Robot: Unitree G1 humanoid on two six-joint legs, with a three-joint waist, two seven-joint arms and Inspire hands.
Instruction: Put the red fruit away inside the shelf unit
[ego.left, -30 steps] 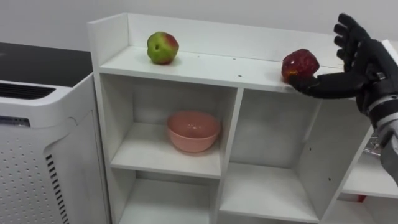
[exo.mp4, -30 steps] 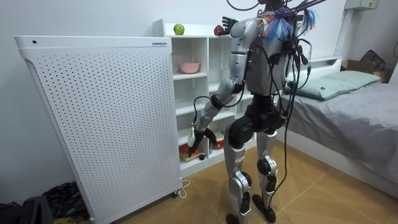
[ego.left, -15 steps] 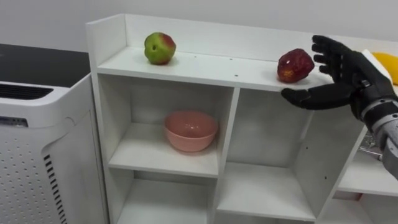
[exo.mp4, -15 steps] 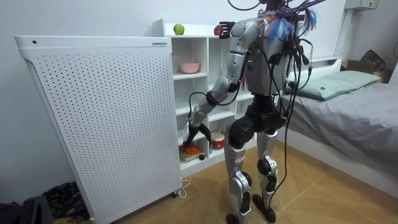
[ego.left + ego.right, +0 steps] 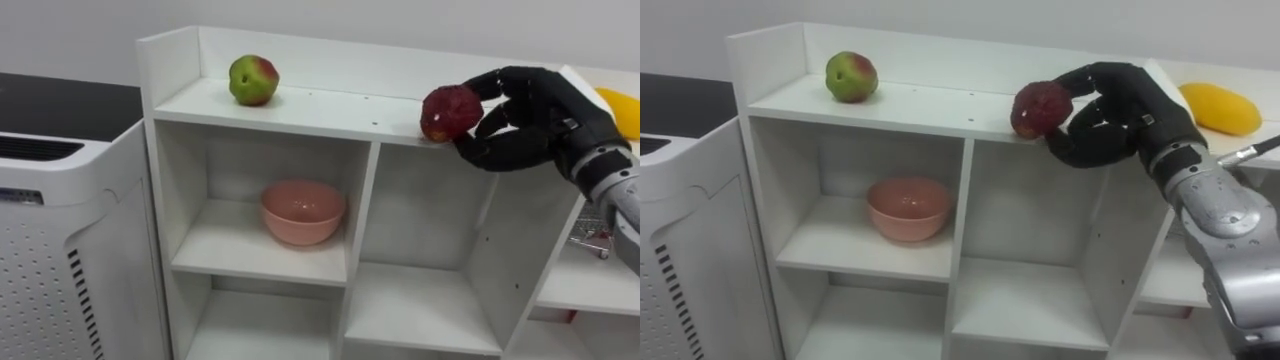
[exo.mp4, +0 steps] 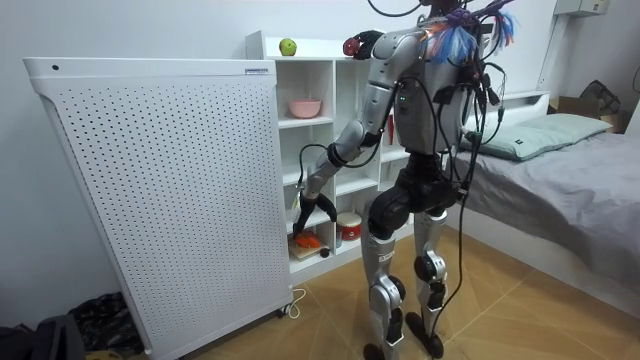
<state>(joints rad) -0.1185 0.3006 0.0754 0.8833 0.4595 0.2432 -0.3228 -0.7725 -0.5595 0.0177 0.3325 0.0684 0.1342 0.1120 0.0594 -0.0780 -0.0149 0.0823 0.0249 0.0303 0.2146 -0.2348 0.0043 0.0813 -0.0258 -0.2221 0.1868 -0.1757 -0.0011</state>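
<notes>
3 fruits are on the closet's [image 5: 330, 108] top shelf: a green apple [image 5: 253, 79] far left, a yellow fruit at the right, and a red fruit [image 5: 449, 112] at the near edge, clasped by the right hand's [image 5: 532, 118] curled fingers. The left hand [image 6: 318, 208] hangs by the lower shelves; its grip cannot be told.

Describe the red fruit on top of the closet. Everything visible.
The red fruit is dark red, roundish and a little lumpy, with dull, mottled skin and a few paler spots. It is at the front edge of the top board, just right of the upright divider and well apart from the green apple at the left. The right hand grips it from the right, fingers curled over its top and side, thumb beneath. Whether it rests on the board or is lifted clear cannot be told.
</notes>
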